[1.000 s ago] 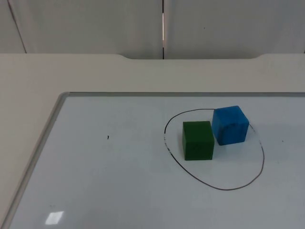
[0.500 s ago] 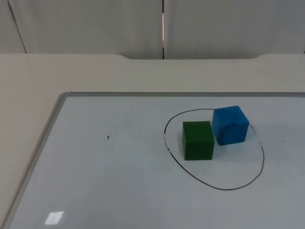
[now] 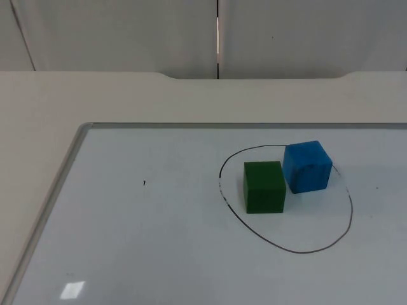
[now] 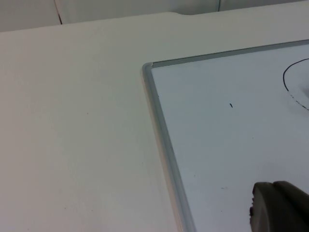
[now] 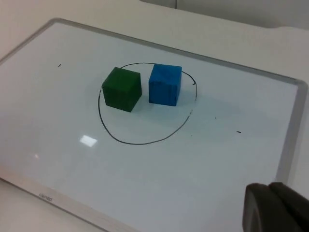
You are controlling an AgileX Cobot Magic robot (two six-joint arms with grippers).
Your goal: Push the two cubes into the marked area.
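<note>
Green cube (image 3: 264, 187) and blue cube (image 3: 307, 166) sit close together inside black drawn loop (image 3: 287, 248) on whiteboard (image 3: 127, 254), itself flat on counter (image 3: 95, 95). Green cube well within loop; blue cube at far edge, one corner on or just over line in top view, inside it in right wrist view. Judgement: task done or nearly so; at most small nudge of blue cube left. Left claw (image 4: 280, 205) waits above whiteboard's corner region, right claw (image 5: 270, 205) back from loop; both shut, nothing seen held.

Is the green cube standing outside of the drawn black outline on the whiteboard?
No, the green cube stands inside the black outline, beside the blue cube.
</note>
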